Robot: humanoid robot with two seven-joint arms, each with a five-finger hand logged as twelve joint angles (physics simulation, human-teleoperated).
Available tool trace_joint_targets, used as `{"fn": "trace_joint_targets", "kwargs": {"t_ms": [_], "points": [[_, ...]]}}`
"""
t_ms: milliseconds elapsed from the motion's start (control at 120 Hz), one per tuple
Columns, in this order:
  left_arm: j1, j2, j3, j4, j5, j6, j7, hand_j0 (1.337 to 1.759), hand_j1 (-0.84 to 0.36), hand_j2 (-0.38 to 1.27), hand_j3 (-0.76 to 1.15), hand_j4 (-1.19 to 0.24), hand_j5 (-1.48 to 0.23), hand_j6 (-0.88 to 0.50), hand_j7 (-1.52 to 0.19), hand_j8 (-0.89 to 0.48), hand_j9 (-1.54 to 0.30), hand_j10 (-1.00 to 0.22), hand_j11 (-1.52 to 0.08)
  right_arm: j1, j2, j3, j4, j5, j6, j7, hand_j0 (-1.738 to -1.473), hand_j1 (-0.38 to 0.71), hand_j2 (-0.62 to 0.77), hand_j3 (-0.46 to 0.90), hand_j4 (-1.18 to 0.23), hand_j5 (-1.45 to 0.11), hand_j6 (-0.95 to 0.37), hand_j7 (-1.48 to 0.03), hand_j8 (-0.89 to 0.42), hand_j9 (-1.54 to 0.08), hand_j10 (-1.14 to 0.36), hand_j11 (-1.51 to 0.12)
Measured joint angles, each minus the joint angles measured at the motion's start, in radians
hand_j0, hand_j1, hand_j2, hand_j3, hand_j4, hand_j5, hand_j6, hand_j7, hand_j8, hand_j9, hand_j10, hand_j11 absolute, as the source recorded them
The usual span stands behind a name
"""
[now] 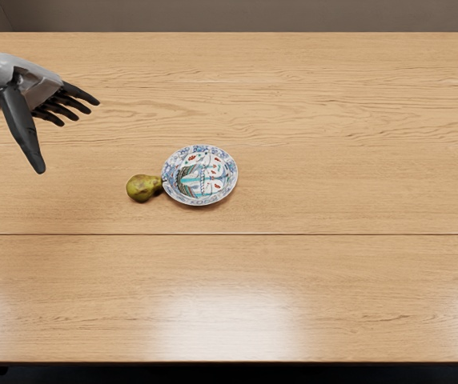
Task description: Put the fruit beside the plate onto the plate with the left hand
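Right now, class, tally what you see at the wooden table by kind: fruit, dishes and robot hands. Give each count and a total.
Fruit: 1, the yellow-green pear, lying beside the plate
Dishes: 1, the round patterned ceramic plate
Robot hands: 1, the grey-and-black left robot hand, fingers spread, holding nothing
Total: 3
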Motion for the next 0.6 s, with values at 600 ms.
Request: {"fn": "trace_joint_targets", "kwargs": {"t_ms": [600], "points": [[0.031, -0.129, -0.086, 0.05, 0.031, 0.002, 0.005, 1.658, 0.33, 0.0, 0.0, -0.01, -0.02, -0.01, -0.02, -0.01, -0.02, -0.01, -0.02, 0.0, 0.0, 0.0, 0.001, 0.0, 0.0, -0.006, -1.658, -0.33, 0.0, 0.0, -0.02, -0.02, -0.02, -0.02, -0.02, -0.02, -0.02, -0.02]]}}
